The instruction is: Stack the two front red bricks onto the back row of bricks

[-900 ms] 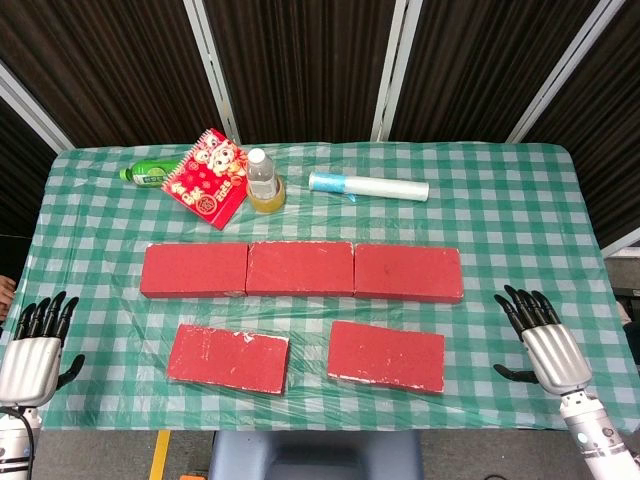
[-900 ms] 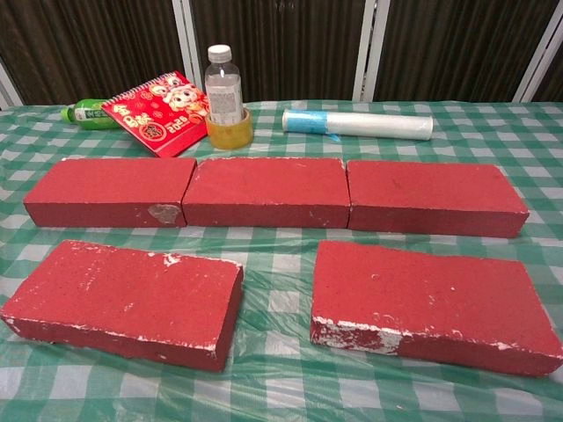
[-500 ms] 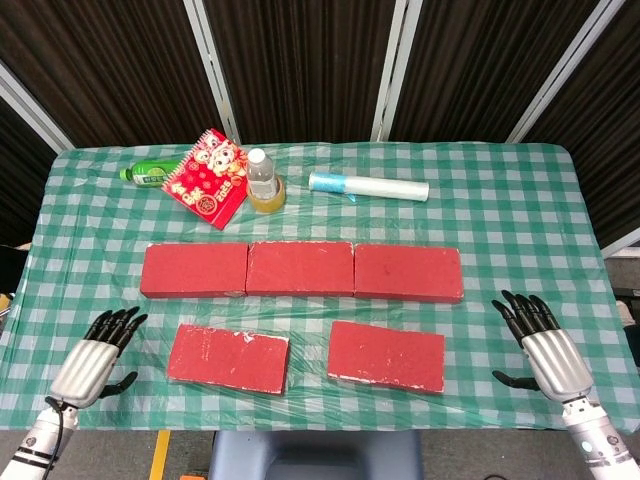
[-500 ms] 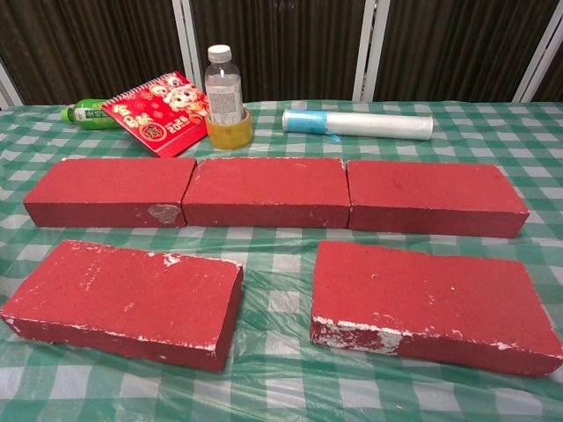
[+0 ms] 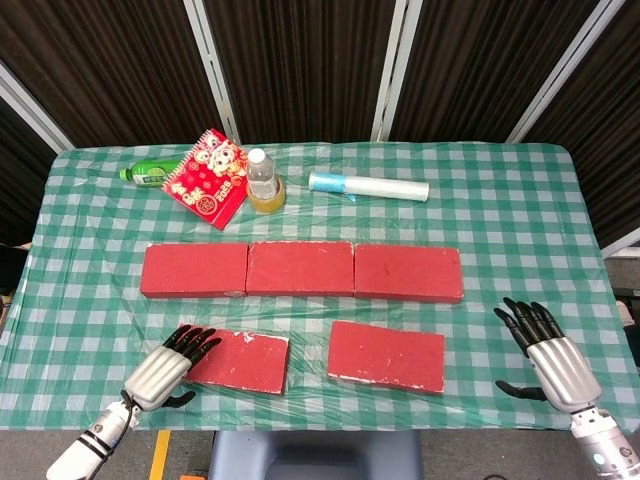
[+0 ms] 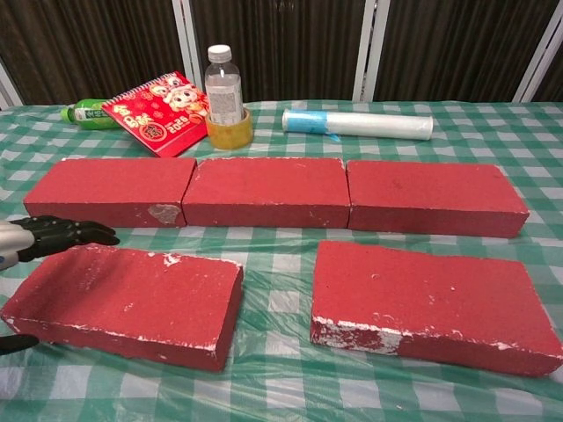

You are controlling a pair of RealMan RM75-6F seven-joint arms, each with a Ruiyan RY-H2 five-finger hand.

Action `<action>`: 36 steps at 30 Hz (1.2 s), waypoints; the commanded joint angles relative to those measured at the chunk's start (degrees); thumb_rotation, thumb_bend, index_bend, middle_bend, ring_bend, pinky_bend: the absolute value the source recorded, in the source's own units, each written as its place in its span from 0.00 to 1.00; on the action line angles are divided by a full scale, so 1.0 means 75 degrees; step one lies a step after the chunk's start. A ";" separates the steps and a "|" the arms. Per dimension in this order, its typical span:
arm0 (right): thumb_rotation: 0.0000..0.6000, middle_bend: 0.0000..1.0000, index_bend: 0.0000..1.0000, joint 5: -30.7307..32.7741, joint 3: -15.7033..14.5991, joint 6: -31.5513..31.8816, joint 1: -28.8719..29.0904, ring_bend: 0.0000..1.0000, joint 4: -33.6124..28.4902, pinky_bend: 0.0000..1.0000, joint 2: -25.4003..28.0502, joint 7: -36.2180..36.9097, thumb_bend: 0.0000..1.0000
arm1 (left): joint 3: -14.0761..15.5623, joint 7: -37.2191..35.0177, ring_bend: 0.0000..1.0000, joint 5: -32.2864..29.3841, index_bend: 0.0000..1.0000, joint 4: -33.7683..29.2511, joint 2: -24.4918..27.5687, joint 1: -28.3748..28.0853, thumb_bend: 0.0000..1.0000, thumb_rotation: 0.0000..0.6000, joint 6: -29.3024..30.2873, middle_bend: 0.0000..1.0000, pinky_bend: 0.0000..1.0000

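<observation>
The green checked table (image 5: 520, 230) sits before dark slatted panels, with the back row of bricks (image 5: 300, 270) lying end to end across its middle and both front bricks flat on the cloth nearer the robot. The left hand (image 5: 165, 368) has swept in from the table's left edge and now reaches the left front brick (image 5: 238, 361), fingers (image 6: 75, 231) spread over its left end, thumb low beside it; contact isn't clear, so no grip yet. The right hand (image 5: 550, 350) has barely shifted, fingers apart, holding nothing, well right of the right front brick (image 5: 386, 355). The left pickup looks about to begin.
</observation>
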 commanded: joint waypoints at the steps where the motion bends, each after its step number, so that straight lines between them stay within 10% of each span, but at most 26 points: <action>1: 1.00 0.00 0.00 0.0000 0.0001 0.0000 0.0000 0.00 0.0004 0.00 0.0003 0.0016 0.15 | -0.0039 -0.0012 0.00 -0.0077 0.00 0.0121 -0.0220 -0.0208 0.26 1.00 -0.0224 0.00 0.00; 36: 1.00 0.00 0.00 0.0298 0.0083 -0.0372 0.0072 0.00 -0.0114 0.00 -0.0093 -0.0342 0.15 | -0.0050 -0.1197 0.00 -0.0496 0.00 0.0979 -0.0434 -0.1540 0.26 1.00 -0.1422 0.00 0.09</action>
